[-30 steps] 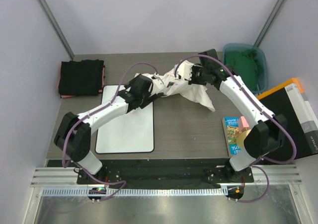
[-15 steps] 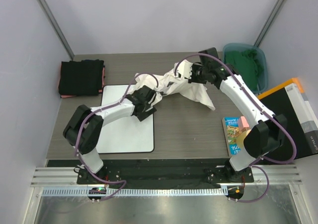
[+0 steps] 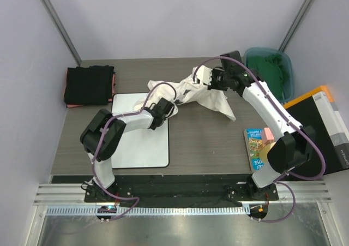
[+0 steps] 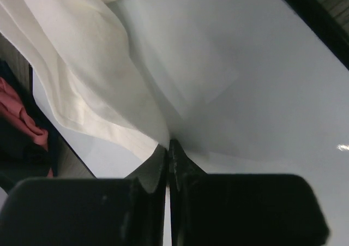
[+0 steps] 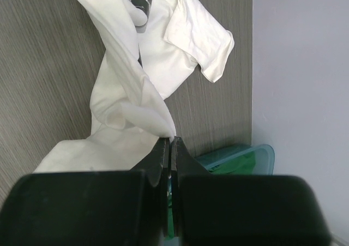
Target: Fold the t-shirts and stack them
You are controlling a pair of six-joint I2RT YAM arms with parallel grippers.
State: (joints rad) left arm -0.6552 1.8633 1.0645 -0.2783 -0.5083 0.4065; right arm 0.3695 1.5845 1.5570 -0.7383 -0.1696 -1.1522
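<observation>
A crumpled white t-shirt [image 3: 192, 93] lies across the back middle of the table, its left end over the corner of the white board [image 3: 136, 142]. My left gripper [image 3: 167, 108] is shut on that end's edge; in the left wrist view the cloth [image 4: 87, 82] is pinched at the jaw tips [image 4: 169, 143] above the board [image 4: 256, 77]. My right gripper [image 3: 210, 81] is shut on the shirt's far right part, with a fold of shirt [image 5: 136, 88] caught at its tips [image 5: 171, 141]. Folded black t-shirts [image 3: 89, 85] sit stacked at the back left, a pinkish-red one [image 3: 114, 85] showing at the edge. A green t-shirt [image 3: 268, 71] fills the bin.
A teal bin [image 3: 288, 71] stands at the back right corner. A colourful book [image 3: 256, 146] lies at the right front. A black box with an orange edge [image 3: 322, 123] sits at the far right. Grey walls close in on both sides.
My left gripper has shut on the white t-shirt's edge after coming down to the board, its elbow drawing in. The right arm has hardly moved.
</observation>
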